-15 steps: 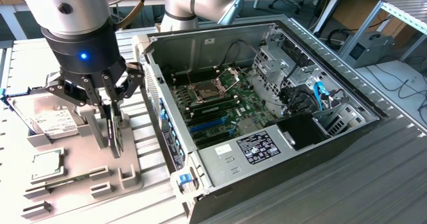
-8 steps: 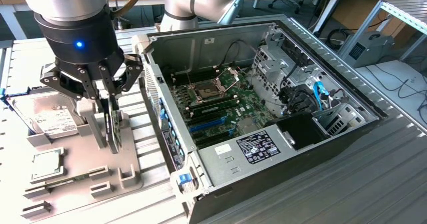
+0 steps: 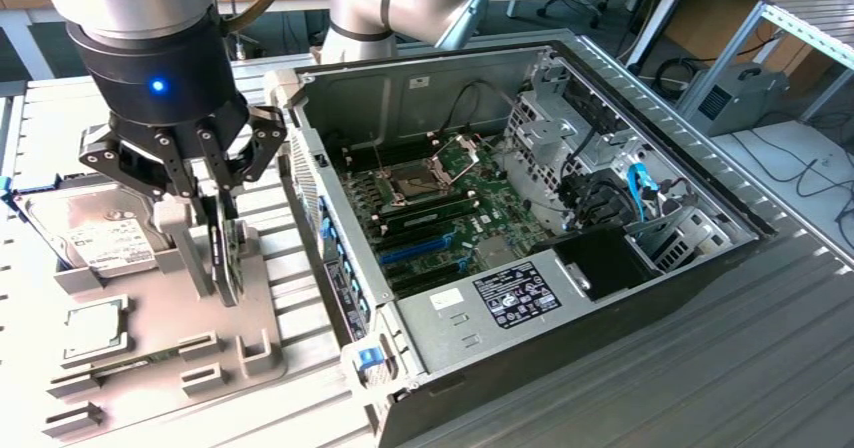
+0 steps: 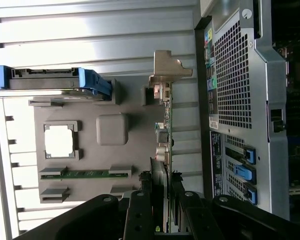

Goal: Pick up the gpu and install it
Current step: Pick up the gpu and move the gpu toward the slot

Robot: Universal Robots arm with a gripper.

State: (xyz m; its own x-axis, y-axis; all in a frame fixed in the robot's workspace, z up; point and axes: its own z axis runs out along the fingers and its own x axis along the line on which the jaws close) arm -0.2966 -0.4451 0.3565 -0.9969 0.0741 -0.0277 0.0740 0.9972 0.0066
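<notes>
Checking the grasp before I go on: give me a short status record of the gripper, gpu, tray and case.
gripper: low over the gray tray, closed on the gpu
gpu: standing on edge, appears seated in its tray holder
tray contents: hard drive, processor chip, memory stick
computer case: side open, motherboard exposed, to the exterior view's right of the tray
install: not done; gpu is outside the case
</notes>
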